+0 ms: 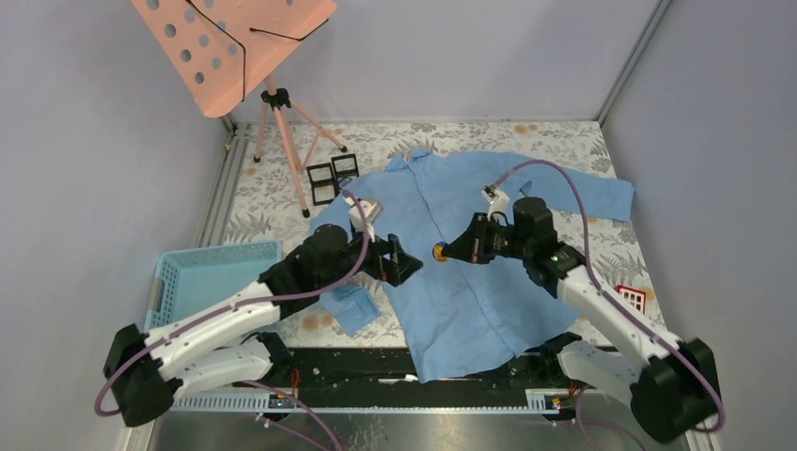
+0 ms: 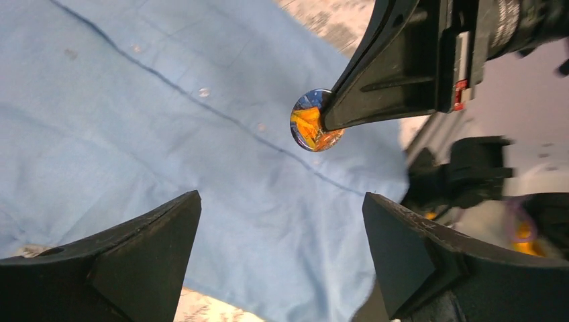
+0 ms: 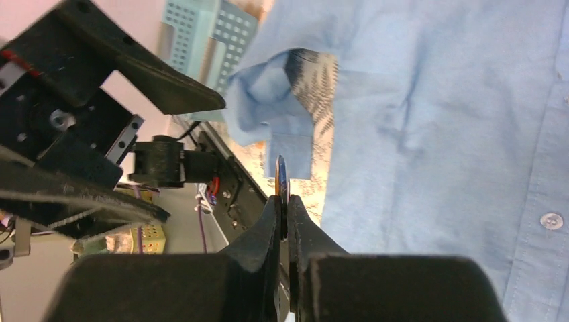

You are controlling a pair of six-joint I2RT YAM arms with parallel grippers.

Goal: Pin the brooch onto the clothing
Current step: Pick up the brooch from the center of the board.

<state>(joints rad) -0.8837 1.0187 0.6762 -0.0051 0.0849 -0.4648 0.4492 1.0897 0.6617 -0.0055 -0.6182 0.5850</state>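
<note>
Two grippers face each other over the middle of your shirt [image 1: 470,301], which lies spread on the table with its collar at the far side. Your right gripper [image 1: 451,250] is pinched tight on the rim of the round orange-and-blue brooch [image 1: 439,251], holding it above the button line. Your left gripper [image 1: 406,261], just left of the brooch, stands spread wide with nothing between its fingers.
</note>
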